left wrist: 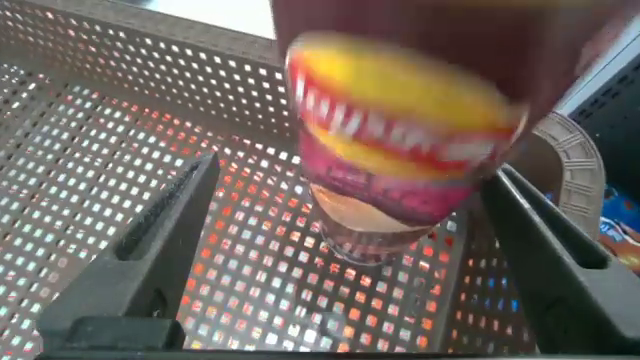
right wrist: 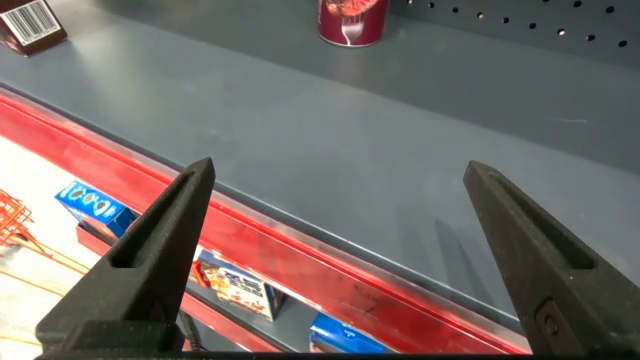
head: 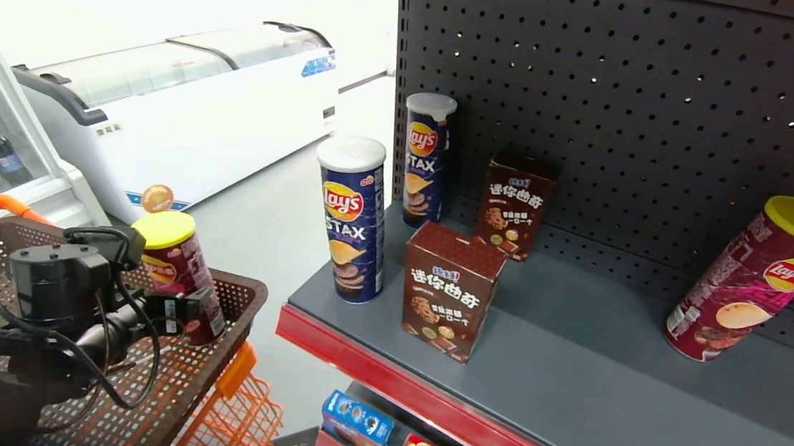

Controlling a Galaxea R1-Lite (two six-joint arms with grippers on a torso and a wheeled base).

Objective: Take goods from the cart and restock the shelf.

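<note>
A dark red chips can (head: 179, 270) with a yellow lid stands upright in the brown perforated cart basket (head: 227, 352) at the lower left. My left gripper (head: 182, 307) is open around the can's lower half; in the left wrist view the can (left wrist: 400, 140) sits between the spread fingers (left wrist: 160, 240), close to one finger and apart from the other. My right gripper (right wrist: 340, 172) is open with nothing in it, hovering over the front part of the grey shelf (right wrist: 330, 140). The shelf (head: 571, 367) has a red front edge.
On the shelf stand two blue chips cans (head: 354, 219) (head: 426, 157) and two brown cookie boxes (head: 449, 301) (head: 516, 205). Another red can (head: 755, 283) stands upright in front of the pegboard at the right. Boxes (head: 357, 421) lie on the lower shelf. A chest freezer (head: 198, 112) stands behind the cart.
</note>
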